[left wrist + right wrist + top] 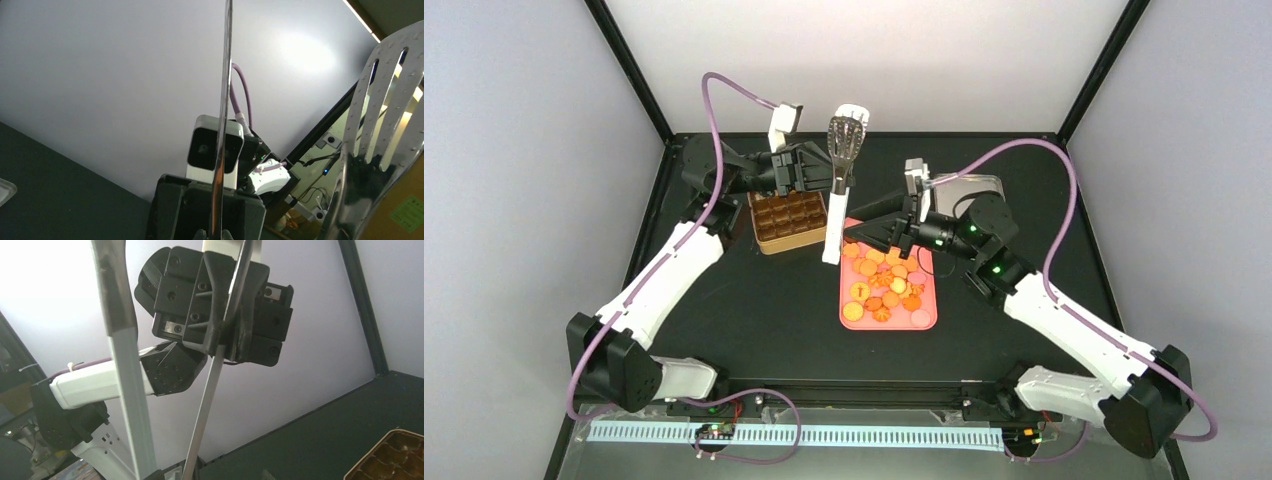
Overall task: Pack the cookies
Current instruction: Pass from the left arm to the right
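The cookies [886, 283], mostly orange-golden with a few pink, lie in a heap on a pink tray [929, 318] at mid-table. A gold tin [788, 221] with brown square compartments stands left of it and also shows in the right wrist view [395, 455]. My left gripper [819, 175] is shut on one arm of the metal tongs [844, 140] and holds them raised over the tin's right side, slotted head away from me. In the left wrist view [215, 234] the arm runs edge-on between its fingers. My right gripper [856, 238] is open at the tongs' white handles [125, 365], over the tray's far end.
A shallow metal tray [980, 185] sits at the back right behind the right arm. Black frame posts rise at the table's back corners. Purple cables loop above both arms.
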`<state>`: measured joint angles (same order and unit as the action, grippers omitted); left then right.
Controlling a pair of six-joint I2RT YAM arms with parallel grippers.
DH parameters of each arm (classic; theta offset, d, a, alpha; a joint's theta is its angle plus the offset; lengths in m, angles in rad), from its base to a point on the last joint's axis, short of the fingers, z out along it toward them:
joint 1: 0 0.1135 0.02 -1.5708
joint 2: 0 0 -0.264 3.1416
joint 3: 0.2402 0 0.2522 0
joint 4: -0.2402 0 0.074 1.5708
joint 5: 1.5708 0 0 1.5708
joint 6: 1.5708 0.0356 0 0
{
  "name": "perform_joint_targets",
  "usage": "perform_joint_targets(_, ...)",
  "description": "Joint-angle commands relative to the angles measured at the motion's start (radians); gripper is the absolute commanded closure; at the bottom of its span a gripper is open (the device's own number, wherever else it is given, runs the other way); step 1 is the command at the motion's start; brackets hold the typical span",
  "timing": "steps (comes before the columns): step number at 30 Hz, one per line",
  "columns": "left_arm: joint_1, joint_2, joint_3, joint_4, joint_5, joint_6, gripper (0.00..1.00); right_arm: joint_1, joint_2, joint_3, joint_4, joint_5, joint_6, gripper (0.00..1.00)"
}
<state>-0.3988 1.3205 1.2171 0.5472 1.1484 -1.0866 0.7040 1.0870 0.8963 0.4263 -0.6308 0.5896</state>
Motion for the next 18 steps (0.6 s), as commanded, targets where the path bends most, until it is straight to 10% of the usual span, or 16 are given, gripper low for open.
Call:
perform_joint_targets(1,-0.013,-0.033,-0.010,0.107,-0.024,-0.091,0.98,0.038,0.040,0.049,0.045,0.027,0.005,0.50)
perform_joint_targets(12,-0.026,-0.033,-0.026,0.182,-0.028,-0.164,0.98,0.103,0.171,0.160,0.077,0.039,0.025,0.62)
perform_joint_targets(18,-0.010,-0.071,-0.037,0.179,-0.012,-0.136,0.96,0.111,0.159,0.161,-0.018,0.088,-0.026,0.98)
